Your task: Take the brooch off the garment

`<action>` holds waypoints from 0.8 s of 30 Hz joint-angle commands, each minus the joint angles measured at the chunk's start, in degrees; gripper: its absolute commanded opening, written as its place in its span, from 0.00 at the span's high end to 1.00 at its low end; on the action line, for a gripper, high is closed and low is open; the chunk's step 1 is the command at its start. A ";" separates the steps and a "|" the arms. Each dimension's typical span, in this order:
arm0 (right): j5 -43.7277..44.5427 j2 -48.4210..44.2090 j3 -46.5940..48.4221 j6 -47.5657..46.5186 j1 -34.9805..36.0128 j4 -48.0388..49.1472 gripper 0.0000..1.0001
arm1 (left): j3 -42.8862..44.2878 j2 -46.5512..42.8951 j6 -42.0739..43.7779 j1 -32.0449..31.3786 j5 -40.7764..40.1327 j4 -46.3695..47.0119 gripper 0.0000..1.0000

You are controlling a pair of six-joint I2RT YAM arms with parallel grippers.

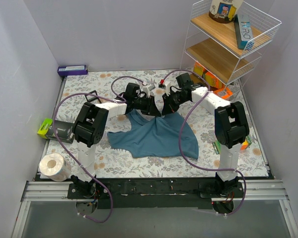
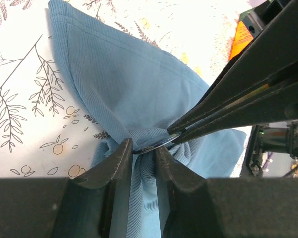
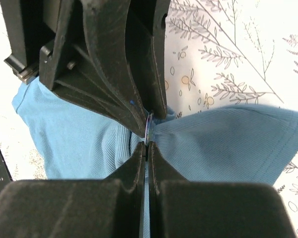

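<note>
- Looking down from the top camera: finding the garment (image 1: 154, 139) lying rumpled on the flowered table (image 1: 114, 166), with its far part standing up in a peak where the left gripper (image 1: 151, 106) and the right gripper (image 1: 168, 110) are meeting tip to tip.
- Noting there also a paper roll (image 1: 53, 166) at the near left corner and a wire shelf (image 1: 228, 44) at the far right.
- Looking through the left wrist camera: pinching a gathered fold of the teal cloth with the left gripper, jaws narrowly apart and cloth filling the gap.
- Finding the brooch (image 2: 156, 145), a thin shiny disc, sitting on top of that fold just above the fingertips.
- Seeing the right gripper reaching in from the right, its tips nipping the disc's edge.
- Looking through the right wrist camera: pressing the right gripper's fingers together on the disc's rim, seen edge-on.
- Seeing the left gripper hanging down from above, clamping the bunched cloth directly behind the disc, with blue fabric fanning out to both sides.
</note>
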 commanded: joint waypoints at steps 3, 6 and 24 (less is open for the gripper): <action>-11.20 -2.46 1.33 2.94 4.51 -4.77 0.99 | -0.78 -3.36 -4.12 2.92 11.13 17.97 0.90; -10.67 -2.46 1.15 3.21 4.42 -4.15 0.99 | -2.28 -3.44 -5.61 3.10 16.68 21.32 0.90; -11.72 -0.88 1.59 5.58 3.37 -1.69 0.92 | -8.34 -7.05 -5.89 3.10 21.89 24.05 1.00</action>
